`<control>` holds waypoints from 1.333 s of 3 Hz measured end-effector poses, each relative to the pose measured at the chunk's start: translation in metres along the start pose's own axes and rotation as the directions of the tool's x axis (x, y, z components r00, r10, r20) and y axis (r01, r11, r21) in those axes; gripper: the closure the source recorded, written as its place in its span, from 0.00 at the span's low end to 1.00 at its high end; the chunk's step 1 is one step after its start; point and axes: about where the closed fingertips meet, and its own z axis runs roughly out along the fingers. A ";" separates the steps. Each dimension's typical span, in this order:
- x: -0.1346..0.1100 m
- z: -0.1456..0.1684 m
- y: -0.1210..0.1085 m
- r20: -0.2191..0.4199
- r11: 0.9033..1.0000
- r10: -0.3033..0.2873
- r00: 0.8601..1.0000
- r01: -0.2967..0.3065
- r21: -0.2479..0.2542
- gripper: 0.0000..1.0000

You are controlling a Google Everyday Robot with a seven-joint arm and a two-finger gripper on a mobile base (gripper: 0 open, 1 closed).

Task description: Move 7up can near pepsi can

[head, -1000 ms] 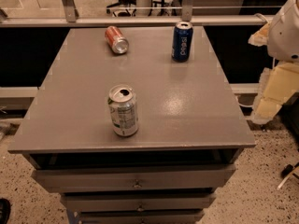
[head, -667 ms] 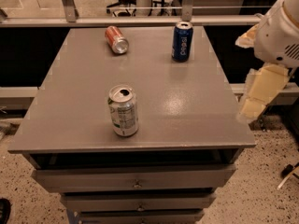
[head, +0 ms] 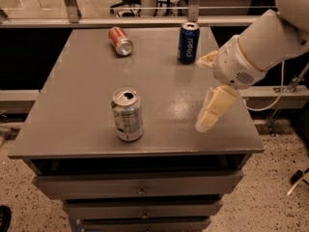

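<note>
The 7up can (head: 128, 114), silver-white and green with an opened top, stands upright near the front of the grey table (head: 87, 81), left of centre. The pepsi can (head: 188, 43), dark blue, stands upright at the back right. My gripper (head: 203, 92) hangs over the table's right side, right of the 7up can and in front of the pepsi can. Its cream fingers are spread apart with nothing between them. It touches neither can.
A red-orange can (head: 120, 40) lies on its side at the back of the table, left of the pepsi can. Drawers (head: 140, 190) sit under the tabletop. A metal rail (head: 145, 21) runs behind the table. The white arm (head: 260, 47) reaches in from the right.
The arm has swung in from the right edge and now has the gripper over the table's right side. The cans have not moved.
</note>
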 end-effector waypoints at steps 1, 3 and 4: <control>-0.012 0.033 -0.006 0.120 0.999 -0.009 0.993 0.014 -0.036 0.00; -0.048 0.084 0.016 0.365 0.984 0.040 0.930 0.027 -0.176 0.00; -0.072 0.094 0.032 0.436 0.970 0.056 0.898 0.054 -0.237 0.00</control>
